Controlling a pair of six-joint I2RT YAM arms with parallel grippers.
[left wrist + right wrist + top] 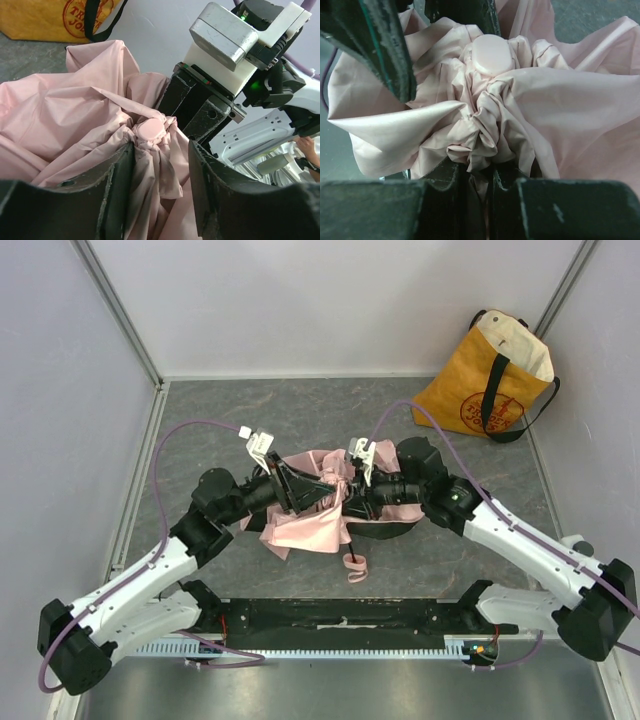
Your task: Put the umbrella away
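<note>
Two arms met over the middle of the grey bench (250, 410), where the pale pink umbrella (300, 528) was held up by the right jaws, its fabric crumpled. The left arm (150, 580) reached in from the near left corner and the right arm (520, 540) from the near right corner.

The right jaws were almost closed, and the right wrist view showed their dark fingers (447, 182) pinching a tight bunch of gathered fabric just below the umbrella's rounded pink cap (490, 52). The left jaws stood partly open, their fingers (112, 200) straddling a hanging fold of the same fabric. One finger touched the cloth, while the other appeared to be just clear of it. The left wrist view had the cap between the two sets of jaws, with the right ones just beyond it.

From the fabric, a thin black shaft ran towards the near edge and ended at a small pink wrist strap (356, 568) hanging above the bench. A yellow tote bag (480, 390) with black straps stood at the far right corner, well apart from the umbrella.
</note>
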